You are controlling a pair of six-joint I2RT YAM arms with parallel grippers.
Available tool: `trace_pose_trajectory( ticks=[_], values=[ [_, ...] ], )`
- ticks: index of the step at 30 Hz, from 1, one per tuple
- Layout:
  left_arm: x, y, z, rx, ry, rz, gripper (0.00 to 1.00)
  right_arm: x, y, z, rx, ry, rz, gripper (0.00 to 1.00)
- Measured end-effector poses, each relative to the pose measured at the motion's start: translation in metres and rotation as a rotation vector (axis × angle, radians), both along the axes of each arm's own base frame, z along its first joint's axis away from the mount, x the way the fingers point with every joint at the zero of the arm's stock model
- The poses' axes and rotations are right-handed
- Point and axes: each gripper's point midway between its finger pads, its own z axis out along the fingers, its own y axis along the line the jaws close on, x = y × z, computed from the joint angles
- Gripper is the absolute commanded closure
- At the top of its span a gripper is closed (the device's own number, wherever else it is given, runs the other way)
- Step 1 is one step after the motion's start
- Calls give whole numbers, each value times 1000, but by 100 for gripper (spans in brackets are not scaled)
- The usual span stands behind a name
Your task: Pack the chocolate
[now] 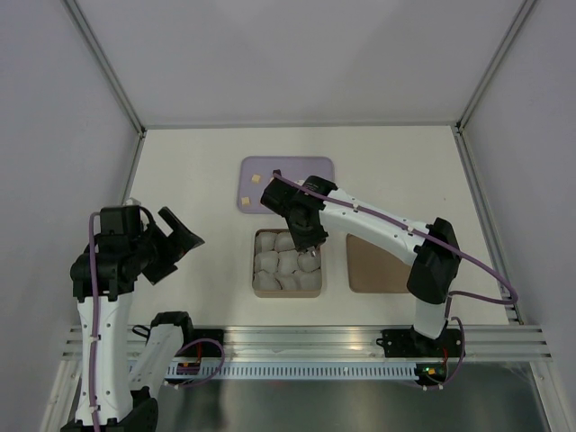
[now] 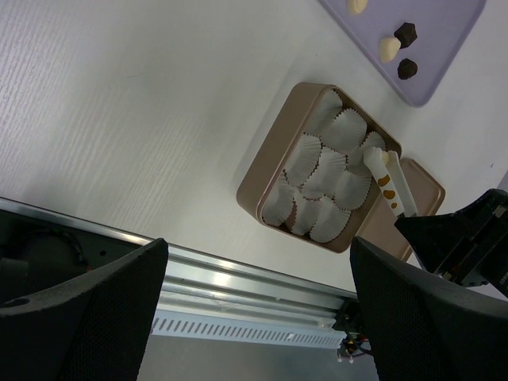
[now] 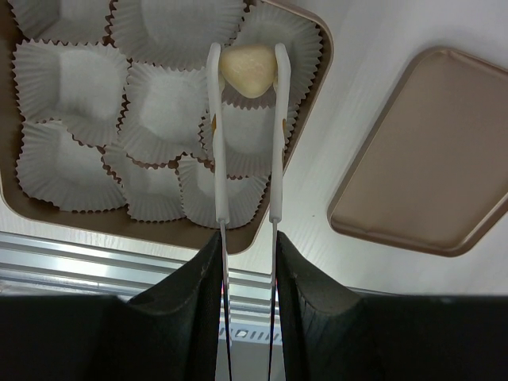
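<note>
Now, my right gripper point(image 3: 248, 255) is clamped tight on the handles of a pair of white tongs point(image 3: 214, 143), and the tong tips pinch one pale chocolate piece point(image 3: 248, 70) between them. The piece hangs over the paper cup point(image 3: 274, 36) at the far right corner of the tan box point(image 3: 79, 221); I cannot tell whether it touches the paper. The box sits mid-table, near the rail, filled with white crinkled cups that all look empty. The flat brown lid point(image 3: 429, 159) lies just to the right of the box, apart from it. The loose chocolate pieces point(image 2: 387, 49), pale and dark, lie on the lilac tray point(image 2: 444, 48) on the far side of the box. My left gripper point(image 2: 258, 309) hangs well to the left of the box, fingers wide apart, holding nothing, above the white table point(image 2: 119, 95).
</note>
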Motion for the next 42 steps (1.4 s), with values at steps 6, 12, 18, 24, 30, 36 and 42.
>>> trace_pose_trajectory(
  ticks=[6, 12, 18, 24, 30, 36, 42],
  values=[
    [1, 0, -1, -2, 6, -2, 0, 2, -2, -2, -19, -7, -10, 92],
    [2, 0, -2, -2, 17, -2, 1, 2, -5, -2, -32, -7, -14, 92],
    [4, 0, -3, -3, 22, -2, 0, 1, -6, -2, -38, -6, -15, 92],
    [4, 0, -3, -3, 23, -2, 1, 1, -6, -2, -38, -6, -14, 92],
    [4, 0, -3, -3, 24, -2, 1, 1, -6, -2, -38, -5, -14, 92],
    [4, 0, -3, -3, 23, -2, 0, -2, -8, -7, -50, 5, -10, 92],
    [4, 0, -3, -3, 22, -2, 0, -3, -6, -8, -49, 4, -4, 92]
  ],
)
